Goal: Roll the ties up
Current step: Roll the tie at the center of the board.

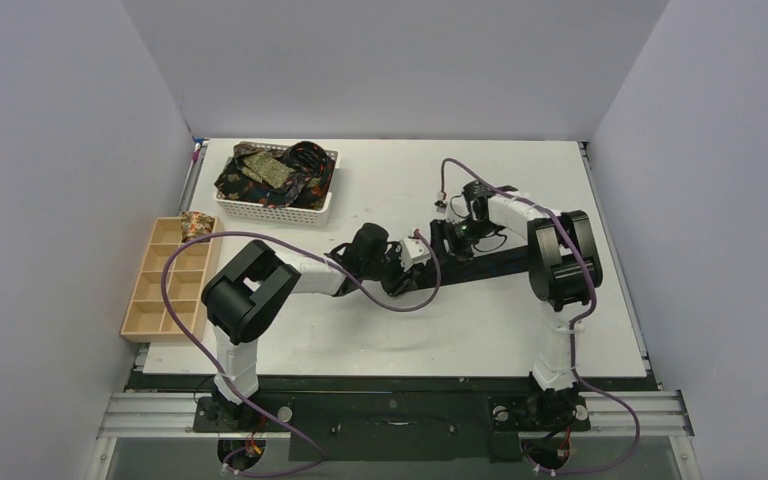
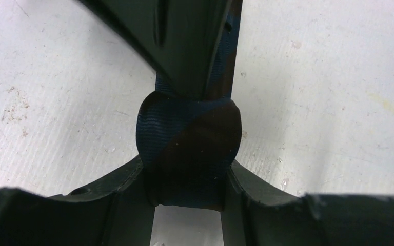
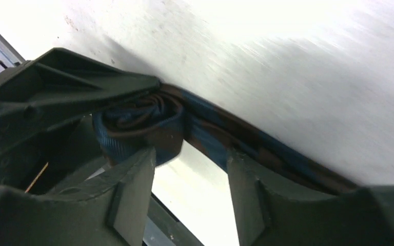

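A dark blue and brown tie is partly wound into a roll on the white table, and its flat tail runs off to the right. My left gripper is shut on the roll, one finger pressed against each side. My right gripper stands open just beside it. Its left fingertip sits by the roll and its right fingertip by the tail, with bare table showing between them. From above, both grippers meet mid-table.
A white lattice basket with several loose patterned ties stands at the back left. A pale wooden compartment tray lies along the left edge with one rolled patterned tie in its far corner cell.
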Action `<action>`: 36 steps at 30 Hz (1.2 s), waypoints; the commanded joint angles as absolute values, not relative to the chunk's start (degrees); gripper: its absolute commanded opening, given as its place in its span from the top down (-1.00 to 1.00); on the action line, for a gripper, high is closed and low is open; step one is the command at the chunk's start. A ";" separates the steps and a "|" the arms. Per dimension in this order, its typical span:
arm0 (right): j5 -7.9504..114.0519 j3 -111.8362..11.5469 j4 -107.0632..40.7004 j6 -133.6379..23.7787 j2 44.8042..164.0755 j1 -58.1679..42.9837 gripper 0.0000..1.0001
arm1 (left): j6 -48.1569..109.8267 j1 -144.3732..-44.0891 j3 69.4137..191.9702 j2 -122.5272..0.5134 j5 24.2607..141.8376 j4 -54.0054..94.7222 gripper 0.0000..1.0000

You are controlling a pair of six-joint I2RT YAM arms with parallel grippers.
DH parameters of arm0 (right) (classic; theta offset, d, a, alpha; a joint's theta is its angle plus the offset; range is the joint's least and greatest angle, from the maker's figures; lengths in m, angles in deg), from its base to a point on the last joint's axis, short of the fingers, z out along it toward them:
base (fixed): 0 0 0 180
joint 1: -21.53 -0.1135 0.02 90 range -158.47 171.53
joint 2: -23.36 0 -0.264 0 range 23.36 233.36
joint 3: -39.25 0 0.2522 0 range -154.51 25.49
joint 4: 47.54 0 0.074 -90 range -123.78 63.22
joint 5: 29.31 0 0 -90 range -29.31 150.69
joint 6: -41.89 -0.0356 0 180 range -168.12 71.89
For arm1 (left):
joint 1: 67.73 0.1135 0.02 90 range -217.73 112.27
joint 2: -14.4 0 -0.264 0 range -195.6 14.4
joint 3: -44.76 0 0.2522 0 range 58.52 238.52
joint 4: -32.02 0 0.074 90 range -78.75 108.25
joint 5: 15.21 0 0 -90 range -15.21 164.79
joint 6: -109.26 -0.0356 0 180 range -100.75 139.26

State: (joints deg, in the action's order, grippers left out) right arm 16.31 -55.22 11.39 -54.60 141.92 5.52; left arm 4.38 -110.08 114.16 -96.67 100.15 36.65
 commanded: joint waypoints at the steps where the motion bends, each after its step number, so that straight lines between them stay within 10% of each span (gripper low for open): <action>1: 12.08 -57.87 17.16 -50.66 136.95 9.87 -0.07 | 0.20 -110.85 113.27 -97.53 96.69 22.38 0.67; 12: 10.23 -57.43 13.16 -55.64 139.15 3.72 -0.05 | -0.78 -111.11 117.06 -99.99 96.24 19.03 0.61; 18: 12.57 -58.14 13.10 -55.73 142.43 4.49 0.93 | -0.37 -110.85 117.55 -100.41 96.49 18.68 0.55; 30: 26.95 -57.23 16.96 -51.70 147.60 9.05 1.00 | 3.44 -109.26 113.98 -95.15 103.44 34.37 -0.76; 36: 34.34 -57.38 17.28 -50.03 148.60 9.61 1.00 | 11.28 -108.87 110.92 -94.92 105.97 48.86 -0.93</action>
